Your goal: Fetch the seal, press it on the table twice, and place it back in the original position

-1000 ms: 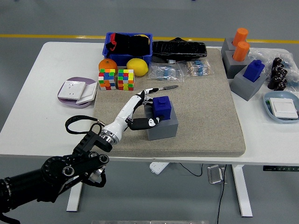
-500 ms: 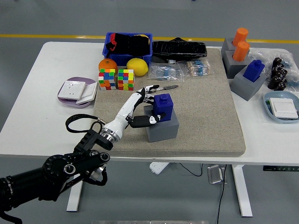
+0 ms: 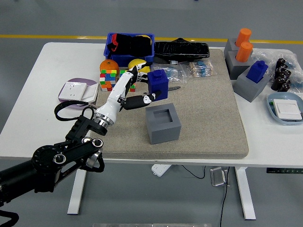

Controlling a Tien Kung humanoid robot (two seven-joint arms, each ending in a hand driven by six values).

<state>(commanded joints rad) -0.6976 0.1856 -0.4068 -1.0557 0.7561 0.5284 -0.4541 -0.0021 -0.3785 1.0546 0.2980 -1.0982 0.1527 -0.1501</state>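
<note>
The seal (image 3: 158, 84) is a blue block with a small knob on top. My left hand (image 3: 140, 87) is shut on it, thumb below and fingers behind, and holds it in the air above the beige mat (image 3: 208, 118). Its grey holder (image 3: 163, 124) stands below and slightly right, on the mat, with its square socket empty. The left arm reaches in from the lower left. My right arm is out of view.
Behind the hand lie two colour cubes (image 3: 108, 78), an orange (image 3: 108, 64), a lemon (image 3: 134, 63) and a blue bin (image 3: 129, 46). Bagged parts (image 3: 201, 68) lie farther right. At the right stand grey holders with another blue seal (image 3: 257, 72) and orange ones (image 3: 244, 51). A purple dish (image 3: 77, 92) sits left.
My left hand has lifted the blue seal out of the grey holder and carried it up and slightly left. The holder's socket now shows empty.
</note>
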